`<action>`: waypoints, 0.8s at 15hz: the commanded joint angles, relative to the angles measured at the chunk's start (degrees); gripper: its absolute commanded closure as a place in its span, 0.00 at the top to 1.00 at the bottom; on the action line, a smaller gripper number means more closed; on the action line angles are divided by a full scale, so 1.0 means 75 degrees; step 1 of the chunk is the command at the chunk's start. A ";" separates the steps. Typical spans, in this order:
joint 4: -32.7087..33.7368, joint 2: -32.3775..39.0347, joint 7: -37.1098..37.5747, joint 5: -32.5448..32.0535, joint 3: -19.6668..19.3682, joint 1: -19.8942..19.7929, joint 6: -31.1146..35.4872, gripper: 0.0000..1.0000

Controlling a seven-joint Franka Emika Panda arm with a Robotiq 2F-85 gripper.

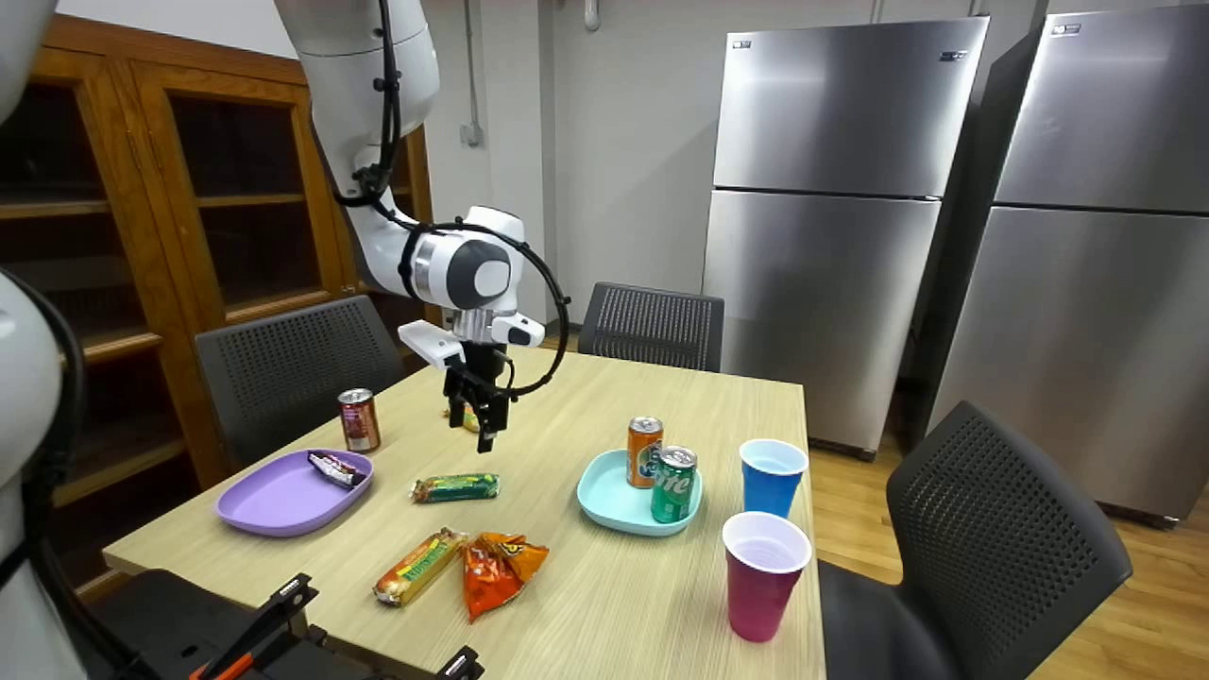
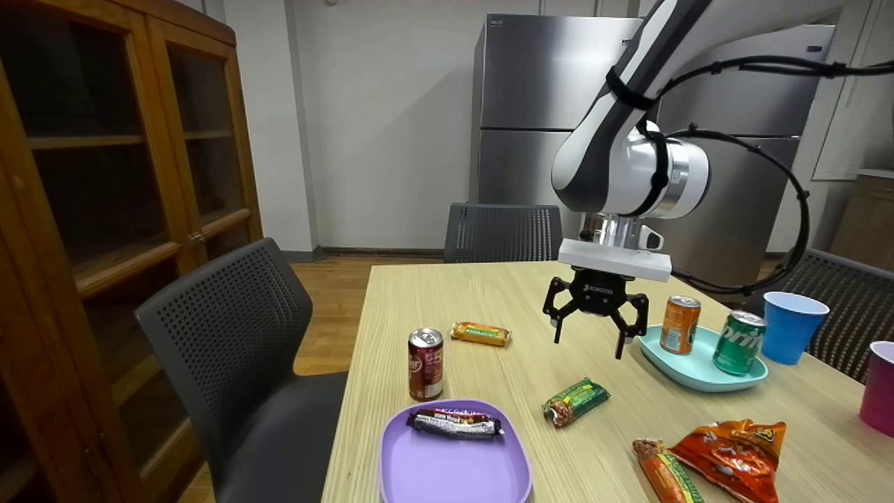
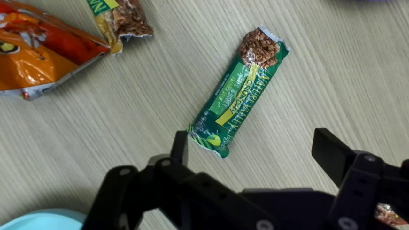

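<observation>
Above the wooden table my gripper (image 1: pixel 471 433) (image 2: pixel 588 348) (image 3: pixel 250 137) hangs pointing down, its jaws wide apart with nothing between them. Nearest to it is a green granola bar (image 1: pixel 456 487) (image 2: pixel 576 402) (image 3: pixel 239 92), flat on the tabletop; in the wrist view its lower end shows beside the left fingertip, with the gripper higher up. A yellow-orange bar (image 2: pixel 480 334) lies farther back, partly hidden behind the fingers in an exterior view. An orange-wrapped bar (image 1: pixel 418 567) (image 3: pixel 124 19) rests close to a red-orange snack bag (image 1: pixel 501 571) (image 3: pixel 41 57).
A purple plate (image 1: pixel 279 496) (image 2: pixel 454 468) carries a dark-wrapped bar (image 2: pixel 455 423); a dark red can (image 2: pixel 425 363) stands behind it. On a teal plate (image 2: pixel 691 374) are an orange can (image 1: pixel 644 453) and a green can (image 1: pixel 673 486). Blue (image 1: pixel 770 482) and magenta (image 1: pixel 760 586) cups stand near the edge. Chairs surround the table.
</observation>
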 commanded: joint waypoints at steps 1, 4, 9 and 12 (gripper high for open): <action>0.0071 0.0181 0.0590 0.0150 -0.0174 0.0252 0.0013 1.00; 0.0073 0.0366 0.0834 0.0174 -0.0224 0.0314 0.0037 1.00; 0.0046 0.0672 0.0775 0.0606 -0.0093 0.0254 0.0220 1.00; 0.0048 0.0827 0.0861 0.0742 -0.0145 0.0308 0.0537 1.00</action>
